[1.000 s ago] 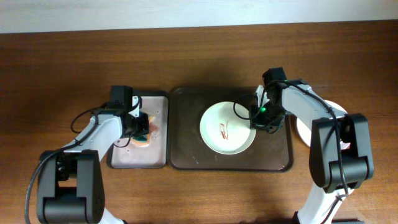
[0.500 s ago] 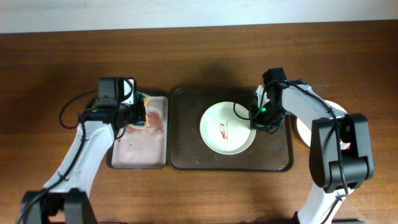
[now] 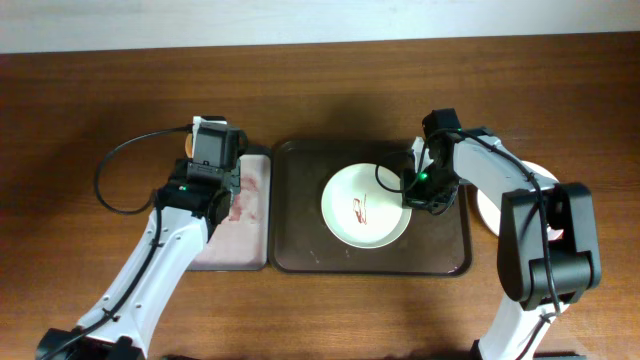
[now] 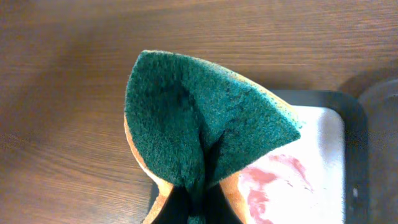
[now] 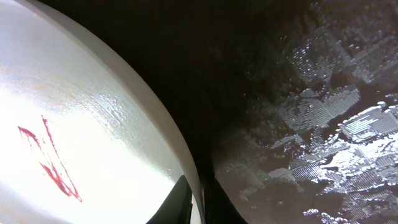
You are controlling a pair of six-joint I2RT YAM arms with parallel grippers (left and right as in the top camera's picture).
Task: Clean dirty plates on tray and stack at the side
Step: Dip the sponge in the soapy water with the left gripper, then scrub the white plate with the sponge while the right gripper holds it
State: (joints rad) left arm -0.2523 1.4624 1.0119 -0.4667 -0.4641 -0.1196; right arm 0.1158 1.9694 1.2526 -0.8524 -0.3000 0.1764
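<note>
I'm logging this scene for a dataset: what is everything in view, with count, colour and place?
table: one, brown wood, under everything
large tray: one, dark brown, centre
dirty plate: one, white with red smears, on large tray
small tray: one, pale with red stains, left of large tray
sponge: one, green over orange, in left hand
side plate: at least one, white, right, partly hidden
left hand: shut on sponge
right hand: shut on dirty plate's rim

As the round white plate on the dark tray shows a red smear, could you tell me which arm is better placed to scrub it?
Left, most likely: the left pincer is shut on the green-and-orange sponge, while the right pincer grips the round white plate's rim, steadying it on the dark tray.
</note>
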